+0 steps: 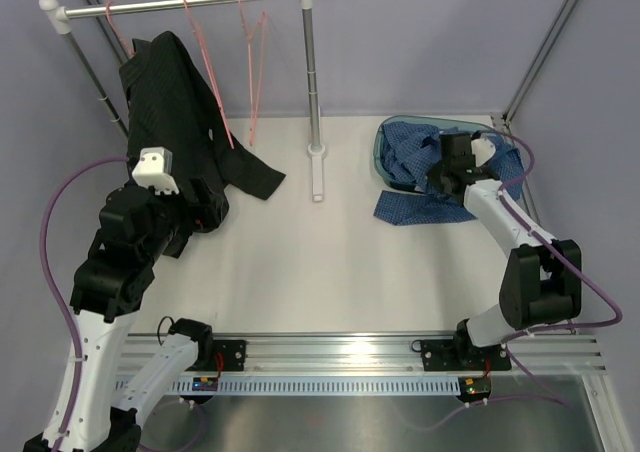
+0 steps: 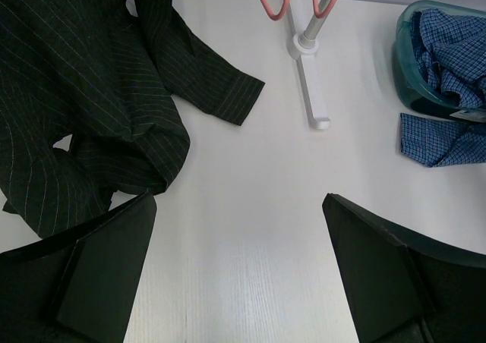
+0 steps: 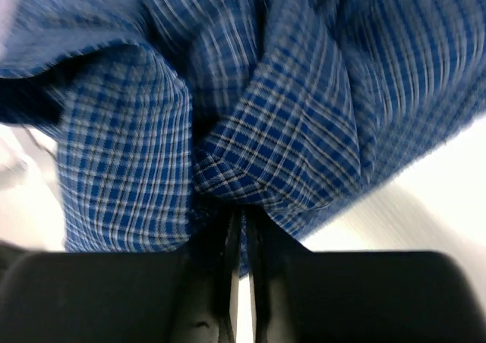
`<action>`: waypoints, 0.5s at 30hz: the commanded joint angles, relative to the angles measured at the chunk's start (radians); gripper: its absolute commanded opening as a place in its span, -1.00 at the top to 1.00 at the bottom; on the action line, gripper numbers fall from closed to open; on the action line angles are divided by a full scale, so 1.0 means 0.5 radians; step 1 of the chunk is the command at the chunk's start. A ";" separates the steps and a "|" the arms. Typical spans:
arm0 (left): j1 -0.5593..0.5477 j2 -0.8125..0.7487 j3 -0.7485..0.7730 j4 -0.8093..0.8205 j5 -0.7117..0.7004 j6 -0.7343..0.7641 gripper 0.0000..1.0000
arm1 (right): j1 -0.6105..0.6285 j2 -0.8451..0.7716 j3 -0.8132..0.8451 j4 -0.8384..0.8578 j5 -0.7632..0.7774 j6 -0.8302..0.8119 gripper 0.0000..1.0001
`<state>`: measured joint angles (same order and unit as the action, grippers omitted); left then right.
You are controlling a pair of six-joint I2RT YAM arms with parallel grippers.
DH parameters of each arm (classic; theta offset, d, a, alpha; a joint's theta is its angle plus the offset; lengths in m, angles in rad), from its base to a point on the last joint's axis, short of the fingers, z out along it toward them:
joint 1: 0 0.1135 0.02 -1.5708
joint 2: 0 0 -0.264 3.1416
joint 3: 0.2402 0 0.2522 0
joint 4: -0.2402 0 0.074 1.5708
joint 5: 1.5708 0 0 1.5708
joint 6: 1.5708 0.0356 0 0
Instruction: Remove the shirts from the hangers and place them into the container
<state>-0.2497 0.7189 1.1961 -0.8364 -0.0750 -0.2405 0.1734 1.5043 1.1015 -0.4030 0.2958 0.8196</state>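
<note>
Right side: blue shirt (image 1: 415, 152) lies bunched in the tub (image 1: 379, 150). One part spills over the near rim onto the table (image 1: 330, 272). Right gripper (image 3: 243, 215) is down at the tub. Its jaws are almost together, with a fold of the blue check cloth pinched at the tips.

Left side: left gripper (image 2: 237, 206) hangs over bare table, jaws spread wide and holding nothing. The dark shirt (image 1: 170, 102), finely pinstriped, is just beside it, apart from the fingers. The shirt's top is on the leftmost hanger, while its lower half and one sleeve are heaped on the table.

Rail (image 1: 180, 4): three pink hangers (image 1: 206, 67) hooked on it. The middle and right ones are bare and hang tilted. The rail's right post stands between the dark shirt and the tub.
</note>
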 commanded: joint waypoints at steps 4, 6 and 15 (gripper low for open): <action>-0.007 -0.030 0.010 0.047 0.000 0.021 -0.98 | -0.181 0.194 0.404 0.097 0.077 -0.096 1.00; -0.007 -0.030 0.013 0.038 -0.016 0.024 -0.98 | -0.215 0.286 0.493 0.103 0.047 -0.139 1.00; -0.007 0.001 0.038 0.028 -0.037 0.030 -0.98 | -0.279 0.944 1.137 -0.197 -0.030 -0.161 1.00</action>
<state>-0.2497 0.7143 1.1961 -0.8371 -0.0830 -0.2398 0.0456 1.8637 1.5772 -0.4145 0.2913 0.7437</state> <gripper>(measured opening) 0.988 0.011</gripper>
